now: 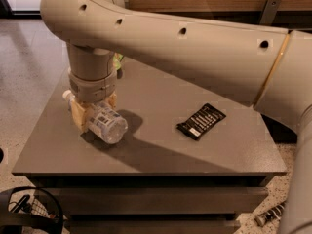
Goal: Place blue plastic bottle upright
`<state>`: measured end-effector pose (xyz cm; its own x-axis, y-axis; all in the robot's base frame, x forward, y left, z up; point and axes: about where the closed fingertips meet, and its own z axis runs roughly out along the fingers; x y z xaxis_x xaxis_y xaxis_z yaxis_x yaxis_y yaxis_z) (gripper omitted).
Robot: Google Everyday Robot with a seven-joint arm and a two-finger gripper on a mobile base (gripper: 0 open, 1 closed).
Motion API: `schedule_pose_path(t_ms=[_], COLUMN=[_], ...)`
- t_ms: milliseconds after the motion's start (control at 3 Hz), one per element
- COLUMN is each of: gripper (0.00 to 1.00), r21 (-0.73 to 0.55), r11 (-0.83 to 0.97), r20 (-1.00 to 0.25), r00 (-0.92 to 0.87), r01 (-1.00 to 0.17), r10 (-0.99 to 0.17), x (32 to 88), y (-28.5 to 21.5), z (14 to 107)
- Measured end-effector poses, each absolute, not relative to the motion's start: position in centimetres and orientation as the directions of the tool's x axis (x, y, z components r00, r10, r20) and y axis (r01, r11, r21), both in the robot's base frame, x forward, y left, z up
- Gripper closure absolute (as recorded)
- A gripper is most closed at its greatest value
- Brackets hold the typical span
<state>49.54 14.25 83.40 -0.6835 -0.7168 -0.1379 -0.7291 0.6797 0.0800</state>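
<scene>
The gripper (96,110) sits low over the desk (161,150), its fingers (79,117) clamped around the sideways blue plastic bottle (108,126).

One blue plastic bottle (105,125), one black wrapper (201,121), one green bag (117,61), one hand (95,114) gripping bottle.

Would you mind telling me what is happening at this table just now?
The robot's arm reaches down over the left part of the table, and its hand grips the bottle around the middle. The bottle is on its side, cap toward the far left and base toward the camera, so it is not yet upright. A black wrapper lies flat to the right, well apart.
</scene>
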Motion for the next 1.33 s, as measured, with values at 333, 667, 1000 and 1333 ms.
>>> schedule_pose_path(t_ms=[333, 667, 1000, 1333], gripper=[1.00, 1.00, 1.00, 1.00], r21=[0.007, -0.011, 0.020, 0.048], r11=[0.599, 0.527, 0.433, 0.356], r20=[-0.319, -0.489, -0.670, -0.766], r00=[-0.570, -0.455, -0.334, -0.263], r01=[-0.801, -0.850, -0.901, -0.933], r10=[-0.757, -0.745, -0.663, -0.586], x=[49.5, 50.1, 51.4, 51.0], y=[13.8, 13.9, 15.2, 16.8], z=[87.7, 90.8, 93.4, 93.9])
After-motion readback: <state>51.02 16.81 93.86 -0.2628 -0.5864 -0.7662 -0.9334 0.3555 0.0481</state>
